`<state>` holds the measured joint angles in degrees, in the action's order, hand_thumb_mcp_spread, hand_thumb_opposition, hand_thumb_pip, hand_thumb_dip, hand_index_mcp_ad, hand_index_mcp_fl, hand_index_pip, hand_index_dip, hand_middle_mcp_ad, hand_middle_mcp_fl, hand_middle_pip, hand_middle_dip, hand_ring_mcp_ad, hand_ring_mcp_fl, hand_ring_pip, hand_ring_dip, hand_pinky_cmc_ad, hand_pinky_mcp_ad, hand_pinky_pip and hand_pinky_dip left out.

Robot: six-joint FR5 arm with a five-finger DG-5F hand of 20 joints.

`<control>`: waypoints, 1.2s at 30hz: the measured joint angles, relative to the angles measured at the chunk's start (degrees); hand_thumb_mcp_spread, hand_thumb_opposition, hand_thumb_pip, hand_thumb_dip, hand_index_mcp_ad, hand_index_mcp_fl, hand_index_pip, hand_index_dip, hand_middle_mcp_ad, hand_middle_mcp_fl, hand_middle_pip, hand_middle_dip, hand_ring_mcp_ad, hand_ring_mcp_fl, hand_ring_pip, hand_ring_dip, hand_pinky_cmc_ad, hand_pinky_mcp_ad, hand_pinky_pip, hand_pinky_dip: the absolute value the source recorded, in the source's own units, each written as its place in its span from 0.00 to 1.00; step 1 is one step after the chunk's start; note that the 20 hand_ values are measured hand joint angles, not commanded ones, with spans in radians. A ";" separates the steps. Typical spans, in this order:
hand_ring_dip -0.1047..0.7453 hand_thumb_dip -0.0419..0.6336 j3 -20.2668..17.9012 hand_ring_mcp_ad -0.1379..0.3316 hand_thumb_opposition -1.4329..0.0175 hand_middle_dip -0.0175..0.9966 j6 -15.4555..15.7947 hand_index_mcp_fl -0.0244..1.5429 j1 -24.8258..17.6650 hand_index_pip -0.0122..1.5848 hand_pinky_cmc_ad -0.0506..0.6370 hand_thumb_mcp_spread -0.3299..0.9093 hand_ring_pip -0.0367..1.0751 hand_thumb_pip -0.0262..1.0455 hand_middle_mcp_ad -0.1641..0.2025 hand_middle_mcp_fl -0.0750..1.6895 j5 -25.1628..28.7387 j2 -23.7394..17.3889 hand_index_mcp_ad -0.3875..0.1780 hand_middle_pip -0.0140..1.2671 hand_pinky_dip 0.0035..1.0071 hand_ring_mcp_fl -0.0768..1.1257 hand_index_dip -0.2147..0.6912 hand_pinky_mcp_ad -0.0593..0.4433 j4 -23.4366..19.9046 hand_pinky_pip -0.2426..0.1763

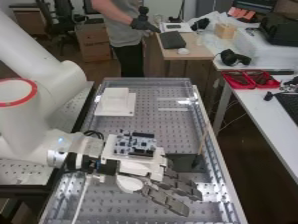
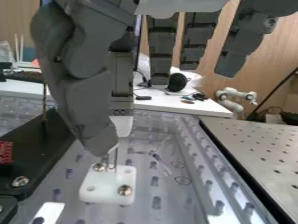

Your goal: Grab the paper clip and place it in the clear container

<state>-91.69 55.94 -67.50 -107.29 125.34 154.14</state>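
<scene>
1. Gripping looks done: the hand (image 1: 166,200), low in the middle of the high view, seems to pinch the paper clip (image 2: 114,156) with its thumb and one finger. The other fingers are almost straight.
2. The thin clip points down at the white block (image 2: 108,194). I cannot tell if they touch.
3. Moving the clip to the clear container (image 2: 178,142) and letting go are left to do. That box seems to be just beside the block.
4. A red label (image 2: 5,151) has print too small to read.
</scene>
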 joint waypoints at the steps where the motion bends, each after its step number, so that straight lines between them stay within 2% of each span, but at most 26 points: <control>1: 0.23 0.44 0.25 0.49 0.39 0.22 0.02 0.30 0.13 0.88 0.53 0.72 0.13 0.51 0.60 0.20 -0.28 0.16 0.39 0.11 0.19 0.14 0.36 0.61 0.17 0.74; 17: 0.23 0.43 2.39 0.49 0.38 0.22 1.41 0.30 0.89 0.88 0.53 0.72 0.13 0.51 0.60 0.20 -2.48 1.38 0.38 0.11 0.19 0.14 0.36 0.61 2.58 0.74; 36: 0.23 0.43 2.72 0.48 0.38 0.22 0.78 0.32 1.04 0.91 0.53 0.71 0.13 0.51 0.60 0.20 -2.28 2.10 0.38 0.11 0.19 0.16 0.36 0.61 2.58 0.74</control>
<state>-88.97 56.72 -66.46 -109.57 127.44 156.72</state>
